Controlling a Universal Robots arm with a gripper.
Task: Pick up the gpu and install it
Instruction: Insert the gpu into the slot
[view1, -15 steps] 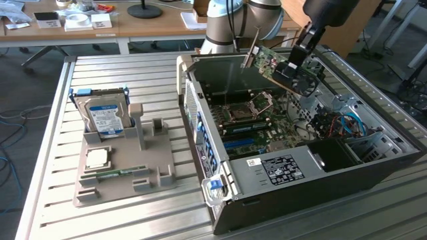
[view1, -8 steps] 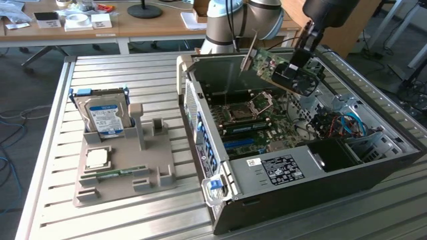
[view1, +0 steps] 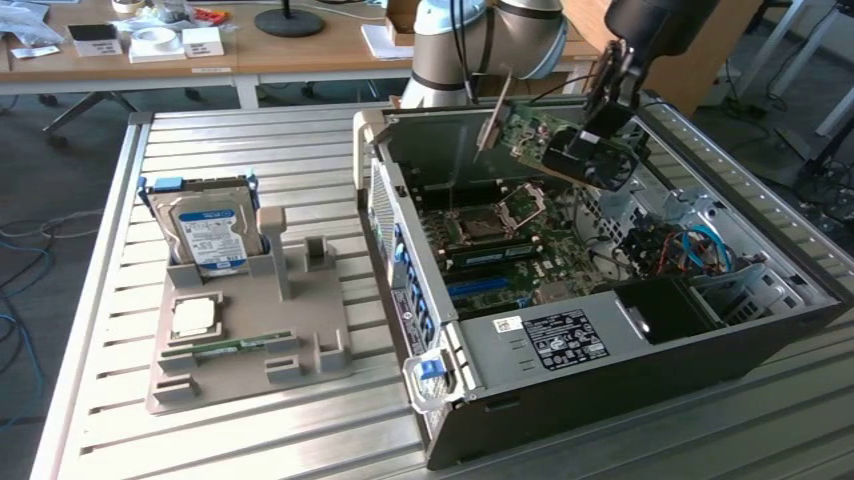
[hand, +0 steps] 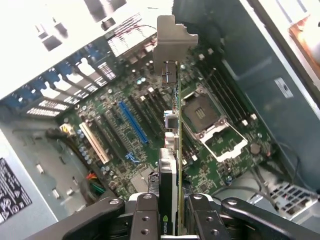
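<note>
Slatted table (view1: 267, 130), gpu (view1: 534, 130) half-hidden by end effector (hand: 172, 198)

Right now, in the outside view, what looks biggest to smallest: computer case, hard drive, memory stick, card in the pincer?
1. computer case
2. card and hard drive, too alike to rank; the card is raised
3. memory stick

the gpu (view1: 541, 135): green circuit board, black plastic cooler, dull bare-metal end bracket (hand: 172, 42). the table (view1: 240, 140) at left of the exterior frame is ribbed metal with a soft sheen; the holder (view1: 234, 375) on it is matt grey plastic. the hard drive (view1: 207, 235) has a shiny metal lid. the desk (view1: 267, 55) at upper left is smooth wood.
</note>
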